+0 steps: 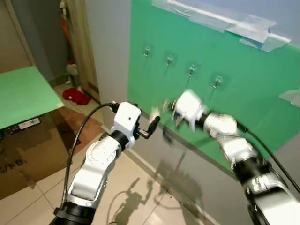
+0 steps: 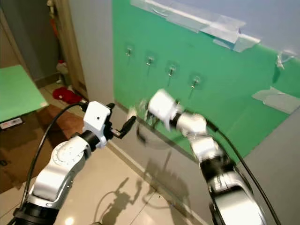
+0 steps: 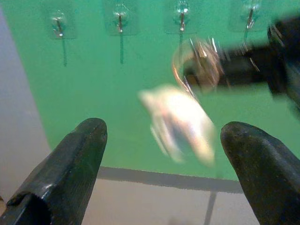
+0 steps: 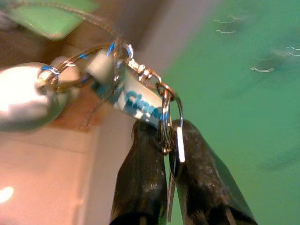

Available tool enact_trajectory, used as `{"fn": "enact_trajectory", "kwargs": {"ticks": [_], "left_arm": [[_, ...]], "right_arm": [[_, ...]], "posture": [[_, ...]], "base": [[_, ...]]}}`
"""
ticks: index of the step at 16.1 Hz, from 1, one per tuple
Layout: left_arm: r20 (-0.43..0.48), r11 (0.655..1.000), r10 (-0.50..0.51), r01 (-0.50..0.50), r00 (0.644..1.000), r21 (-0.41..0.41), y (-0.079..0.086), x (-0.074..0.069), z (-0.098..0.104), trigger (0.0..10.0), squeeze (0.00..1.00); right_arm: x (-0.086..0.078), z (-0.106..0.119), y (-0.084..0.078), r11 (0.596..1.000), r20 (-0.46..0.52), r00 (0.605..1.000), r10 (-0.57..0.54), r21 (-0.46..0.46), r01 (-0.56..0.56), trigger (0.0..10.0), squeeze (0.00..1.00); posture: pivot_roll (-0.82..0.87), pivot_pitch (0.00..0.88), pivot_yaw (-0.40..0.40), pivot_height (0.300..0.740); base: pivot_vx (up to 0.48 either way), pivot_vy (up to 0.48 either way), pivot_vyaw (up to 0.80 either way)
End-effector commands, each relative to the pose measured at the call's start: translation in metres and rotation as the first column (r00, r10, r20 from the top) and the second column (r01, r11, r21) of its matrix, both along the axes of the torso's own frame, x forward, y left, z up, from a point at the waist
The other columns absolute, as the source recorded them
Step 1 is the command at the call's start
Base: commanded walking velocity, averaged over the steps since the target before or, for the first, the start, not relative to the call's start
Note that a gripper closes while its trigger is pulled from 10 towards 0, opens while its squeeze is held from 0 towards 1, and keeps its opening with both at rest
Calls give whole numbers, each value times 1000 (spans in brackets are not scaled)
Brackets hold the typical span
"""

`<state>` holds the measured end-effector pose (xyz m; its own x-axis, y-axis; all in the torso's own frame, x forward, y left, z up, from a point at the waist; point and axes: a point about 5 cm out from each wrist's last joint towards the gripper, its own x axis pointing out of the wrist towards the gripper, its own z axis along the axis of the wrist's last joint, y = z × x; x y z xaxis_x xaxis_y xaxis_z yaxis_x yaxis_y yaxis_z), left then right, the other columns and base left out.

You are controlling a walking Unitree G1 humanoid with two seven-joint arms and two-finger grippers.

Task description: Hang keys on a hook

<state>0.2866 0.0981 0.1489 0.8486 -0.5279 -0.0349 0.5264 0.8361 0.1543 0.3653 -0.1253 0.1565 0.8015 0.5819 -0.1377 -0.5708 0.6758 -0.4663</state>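
Keys (image 4: 140, 101) pinched in closed right claw (image 4: 168, 140); left claw (image 3: 161, 140) agape, holding nothing.

Blue lettering, roughly "Cim", on the white tag (image 4: 136, 101) of the keys (image 4: 165, 123), cut off and blurred by the key rings at the right gripper (image 4: 169, 140) fingertips. Dark print, partly like "0." or "V0", on the brown cardboard (image 1: 21, 159) on the floor, too blurred to read with certainty.
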Motion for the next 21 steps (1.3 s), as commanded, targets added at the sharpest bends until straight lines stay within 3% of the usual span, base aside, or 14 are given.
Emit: {"fn": "enact_trajectory", "kwargs": {"ticks": [1, 2, 3, 4, 6, 11, 13, 17, 21], "left_arm": [[-2, 1000, -6, 6, 1000, 7, -1, -2, 0, 10000, 0], [-2, 1000, -7, 7, 1000, 8, -2, -2, 0, 10000, 0], [-3, 1000, -11, 11, 1000, 12, -2, -3, 0, 10000, 0], [-3, 1000, -12, 12, 1000, 13, -3, -3, 0, 10000, 0], [-4, 1000, -12, 12, 1000, 13, -1, -3, 0, 10000, 0], [-7, 1000, -19, 19, 1000, 18, -1, -2, -1, 10000, 0], [-6, 1000, -21, 21, 1000, 20, -1, -1, 0, 10000, 0], [-19, 1000, 16, -16, 1000, 21, 3, 1, -3, 10000, 0], [-21, 999, 32, -31, 999, 17, 5, 3, -2, 10000, 0]], "right_arm": [[7, -3, -27, 988, -23, 988, -153, 28, 154, 0, 0], [8, -19, -45, 961, -92, 958, -273, 11, 275, 0, 0], [-9, -65, -61, 933, -231, 907, -354, -152, 325, 0, 0], [-17, -80, -64, 926, -288, 883, -370, -191, 325, 0, 0], [-35, -106, -52, 943, -356, 884, -304, -247, 225, 0, 0], [-38, -106, -32, 942, -288, 946, -151, -332, 49, 0, 0], [-35, -100, -25, 947, -266, 957, -115, -320, 25, 0, 0], [-20, -78, -18, 977, -238, 958, -161, -175, 121, 0, 0], [-10, -63, -6, 979, -270, 942, -201, -17, 205, 0, 0]], "posture": [[41, 5, -84, 740], [42, 6, -85, 740], [42, 8, -84, 740], [41, 6, -85, 740], [44, 3, -86, 740], [41, 4, -81, 740], [42, 4, -82, 740], [39, 6, -78, 740], [40, 4, -76, 740]], "base": [[0, 0, 0], [0, 0, 0], [0, 0, 0], [0, 0, 0], [0, 0, 0], [0, 0, 0], [0, 0, 0], [0, 0, 0], [0, 0, 0]]}}
